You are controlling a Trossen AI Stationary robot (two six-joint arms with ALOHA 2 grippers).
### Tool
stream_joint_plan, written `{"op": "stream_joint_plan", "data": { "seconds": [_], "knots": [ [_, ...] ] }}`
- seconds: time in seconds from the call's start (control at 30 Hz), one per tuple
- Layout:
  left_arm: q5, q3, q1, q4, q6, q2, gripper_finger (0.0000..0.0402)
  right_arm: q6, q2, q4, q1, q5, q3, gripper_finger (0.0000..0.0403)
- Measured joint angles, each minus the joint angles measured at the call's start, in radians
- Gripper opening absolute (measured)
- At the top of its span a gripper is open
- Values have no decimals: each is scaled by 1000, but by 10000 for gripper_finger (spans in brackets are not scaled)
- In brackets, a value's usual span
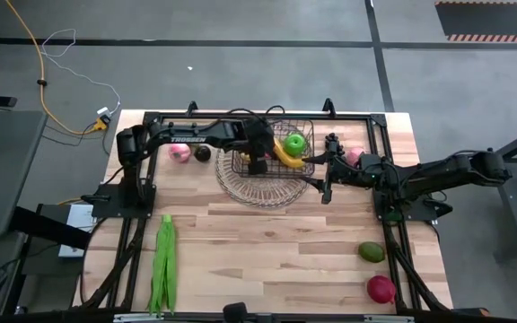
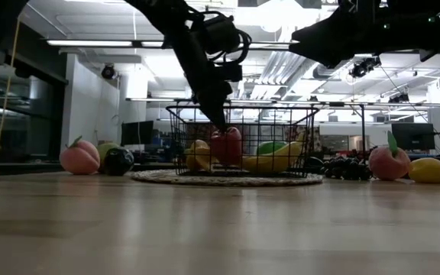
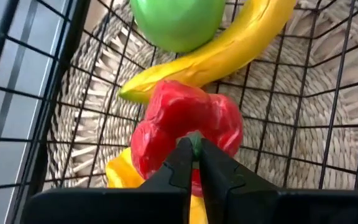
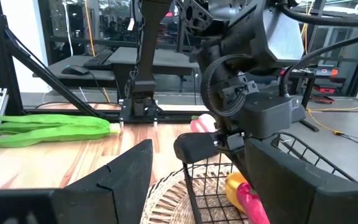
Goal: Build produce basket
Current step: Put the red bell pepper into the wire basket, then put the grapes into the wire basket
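The wire basket (image 1: 298, 121) stands at the table's far middle on a round woven mat (image 2: 159, 176). In it lie a green apple (image 1: 294, 142), a yellow banana (image 1: 285, 158) and a yellow piece (image 3: 120, 172). My left gripper (image 3: 193, 152) reaches down into the basket, shut on a red pepper-like piece (image 3: 185, 118), which also shows in the low view (image 2: 226, 145). My right gripper (image 4: 210, 186) is open and empty, just over the basket's right rim (image 1: 313, 161). Long green pods (image 1: 163, 265) lie at the near left. My left gripper pinches the red piece's green stem (image 3: 195, 140) between its two fingertips, coming from above and pointing down into the basket. The red piece hangs below the fingers, low among the wires, over the yellow piece. Whether it rests on anything cannot be told.
A pink peach (image 1: 179, 153) and a dark fruit (image 1: 203, 154) lie left of the basket. A pink piece (image 1: 354, 155) and dark grapes (image 2: 346, 168) lie right of it. A green fruit (image 1: 372, 252) and a red apple (image 1: 381, 288) lie at the near right.
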Motion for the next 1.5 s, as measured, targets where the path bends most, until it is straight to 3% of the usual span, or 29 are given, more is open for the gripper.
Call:
{"op": "stream_joint_plan", "data": {
  "seconds": [0.4,0.8,1.07,1.27,1.5],
  "knots": [
    [70,0,5,-87,-9,-6,8,-3,0,1,0,-3,0,247],
    [25,-1,5,-47,-22,-7,21,-3,0,1,0,-3,0,247],
    [15,-1,5,-38,-16,-7,62,-3,0,1,0,-3,0,247],
    [-52,9,3,-51,-8,-8,123,-3,0,1,0,-2,0,247],
    [-95,168,3,-202,-9,-11,183,-17,0,0,0,1,0,247]
  ]
}}
